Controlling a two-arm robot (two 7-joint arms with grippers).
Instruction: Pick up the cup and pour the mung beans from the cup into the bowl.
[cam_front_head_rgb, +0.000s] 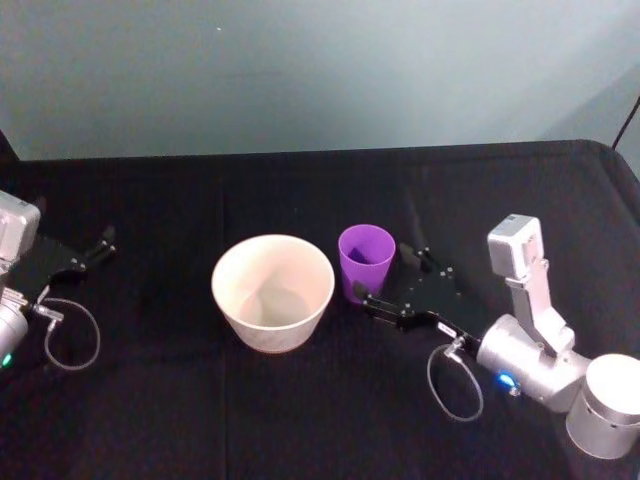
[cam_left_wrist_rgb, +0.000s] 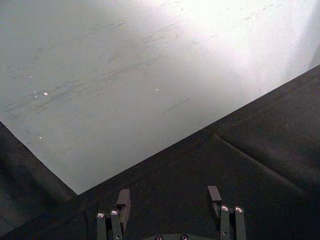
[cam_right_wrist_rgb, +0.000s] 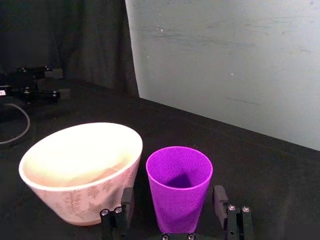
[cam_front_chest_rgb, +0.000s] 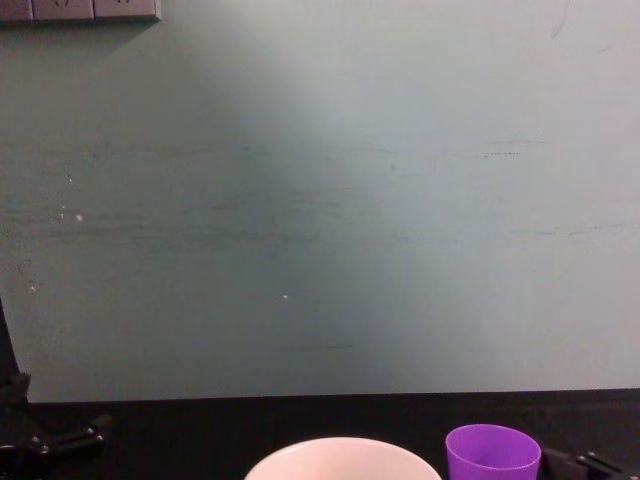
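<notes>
The purple cup (cam_front_head_rgb: 366, 258) stands upright on the black cloth, just right of the wide white bowl (cam_front_head_rgb: 272, 290). My right gripper (cam_front_head_rgb: 385, 272) is open with one finger on each side of the cup's lower body. In the right wrist view the cup (cam_right_wrist_rgb: 179, 192) sits between the fingers (cam_right_wrist_rgb: 127, 199), with a small gap on either side, and the bowl (cam_right_wrist_rgb: 80, 167) is beside it. The mung beans are hidden inside the cup's shadowed interior. My left gripper (cam_front_head_rgb: 103, 246) is parked open at the far left, holding nothing (cam_left_wrist_rgb: 169, 200). The chest view shows the rims of the cup (cam_front_chest_rgb: 492, 450) and bowl (cam_front_chest_rgb: 343, 458).
A black cloth (cam_front_head_rgb: 300, 400) covers the table, which ends at a grey-green wall (cam_front_head_rgb: 320, 70) behind. A loose cable loop (cam_front_head_rgb: 72, 340) lies by the left arm and another (cam_front_head_rgb: 455, 385) by the right wrist. Open cloth lies in front of the bowl.
</notes>
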